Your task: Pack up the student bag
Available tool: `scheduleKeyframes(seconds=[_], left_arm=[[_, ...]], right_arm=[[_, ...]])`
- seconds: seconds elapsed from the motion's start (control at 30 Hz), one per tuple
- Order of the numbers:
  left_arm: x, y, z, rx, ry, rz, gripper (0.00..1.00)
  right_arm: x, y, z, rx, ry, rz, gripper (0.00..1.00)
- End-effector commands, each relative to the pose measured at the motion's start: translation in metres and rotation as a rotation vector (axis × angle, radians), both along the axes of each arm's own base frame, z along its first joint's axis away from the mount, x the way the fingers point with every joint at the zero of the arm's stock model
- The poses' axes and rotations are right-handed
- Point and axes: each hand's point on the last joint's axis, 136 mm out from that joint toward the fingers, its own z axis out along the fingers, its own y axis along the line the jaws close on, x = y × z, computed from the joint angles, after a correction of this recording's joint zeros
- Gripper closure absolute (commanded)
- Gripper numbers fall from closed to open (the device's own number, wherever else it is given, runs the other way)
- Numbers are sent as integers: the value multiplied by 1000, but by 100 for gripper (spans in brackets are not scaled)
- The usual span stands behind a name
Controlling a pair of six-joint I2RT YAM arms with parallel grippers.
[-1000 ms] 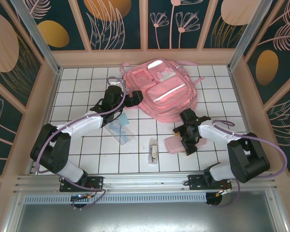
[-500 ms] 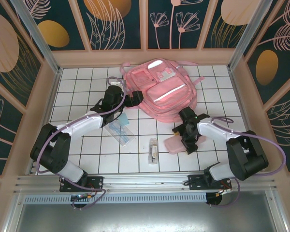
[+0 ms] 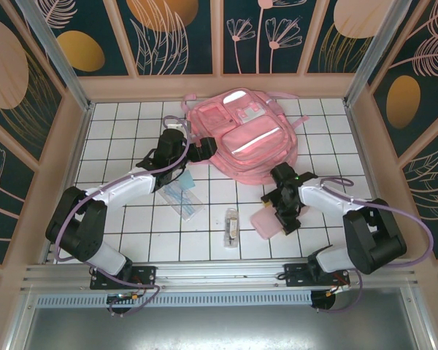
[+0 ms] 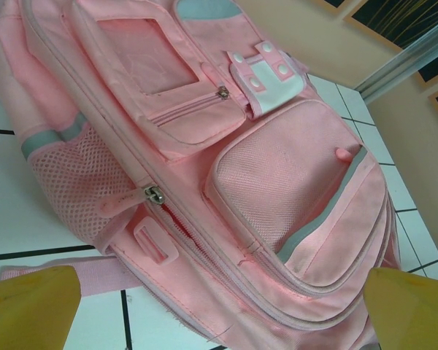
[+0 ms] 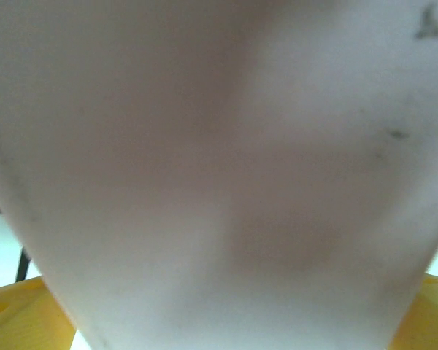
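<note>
Left hand point(image 3: 199, 150), fingers spread wide, poised at the left side of the student bag point(image 3: 244, 135), which lies front-up at the far middle of the tabletop point(image 3: 117, 124); its main zip looks barely parted. Right hand point(image 3: 282, 214), likewise spread, hangs low over a flat pink case point(image 3: 263, 223) just beyond the bag's near edge; contact cannot be told. A blue packet point(image 3: 182, 195) and a small clear packet point(image 3: 232, 226) lie loose to the left of the case. Judged progress: early, nothing visibly packed, three items left
</note>
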Motion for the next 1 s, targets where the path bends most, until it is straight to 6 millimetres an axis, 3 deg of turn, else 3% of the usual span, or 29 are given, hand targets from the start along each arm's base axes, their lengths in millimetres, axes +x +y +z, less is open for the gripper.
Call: scheduleKeyframes(seconds=[0.0,0.2,0.3,0.37,0.53,0.67,0.83,0.97], left_arm=[[5,-5,20,-44,-35,-8,1],[4,-16,16,-45,-34,-67,4],[6,-33,16,-14,-42,-136,10],[5,-46,13,28,-52,-189,12],[4,-71,16,163,-131,-275,14],[8,-94,-1,259,-132,-361,15],[9,-125,-31,459,-143,-483,17],[13,-138,-57,561,-112,-542,17]], right_arm=[[5,-4,-12,-36,-8,48,1],[19,-9,-7,-76,-70,120,6],[43,-11,7,-101,-149,207,10],[60,-11,19,-119,-207,273,18],[81,-23,43,-151,-288,362,19],[92,-47,55,-115,-328,357,20],[121,-77,86,-85,-471,361,20],[139,-87,95,-56,-524,391,21]])
